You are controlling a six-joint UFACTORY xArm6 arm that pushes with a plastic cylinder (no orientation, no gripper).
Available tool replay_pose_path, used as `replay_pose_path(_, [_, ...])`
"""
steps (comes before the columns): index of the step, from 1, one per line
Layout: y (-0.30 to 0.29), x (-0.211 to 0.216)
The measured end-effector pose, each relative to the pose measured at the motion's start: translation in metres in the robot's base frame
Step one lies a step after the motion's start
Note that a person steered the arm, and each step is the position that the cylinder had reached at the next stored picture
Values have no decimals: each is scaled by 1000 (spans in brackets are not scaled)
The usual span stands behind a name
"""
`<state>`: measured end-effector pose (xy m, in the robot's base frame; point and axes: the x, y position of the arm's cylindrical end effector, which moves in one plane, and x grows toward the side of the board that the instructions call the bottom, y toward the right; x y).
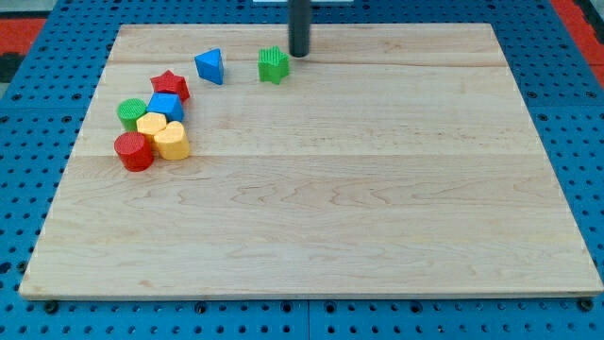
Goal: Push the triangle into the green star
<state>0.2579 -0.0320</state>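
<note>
The blue triangle lies near the view's top, left of centre. The green star sits a short gap to its right; the two are apart. My tip is down on the board just right of and slightly above the green star, close to it, on the side away from the triangle. The rod rises straight out of the view's top.
A cluster sits at the view's left: a red star, a blue cube, a green cylinder, a yellow block, a yellow block and a red cylinder. The wooden board lies on blue pegboard.
</note>
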Motion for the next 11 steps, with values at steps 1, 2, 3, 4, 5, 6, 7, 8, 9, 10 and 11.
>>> replay_pose_path(1, [-53, 36])
replay_pose_path(2, [-78, 70])
replay_pose_path(3, [-93, 96])
replay_pose_path(4, [-86, 75])
replay_pose_path(5, [-54, 18])
replay_pose_path(6, [-76, -9])
replay_pose_path(7, [-127, 8])
replay_pose_path(8, [-149, 34])
replay_pose_path(9, [-125, 36])
replay_pose_path(10, [-89, 19])
replay_pose_path(11, [-66, 29])
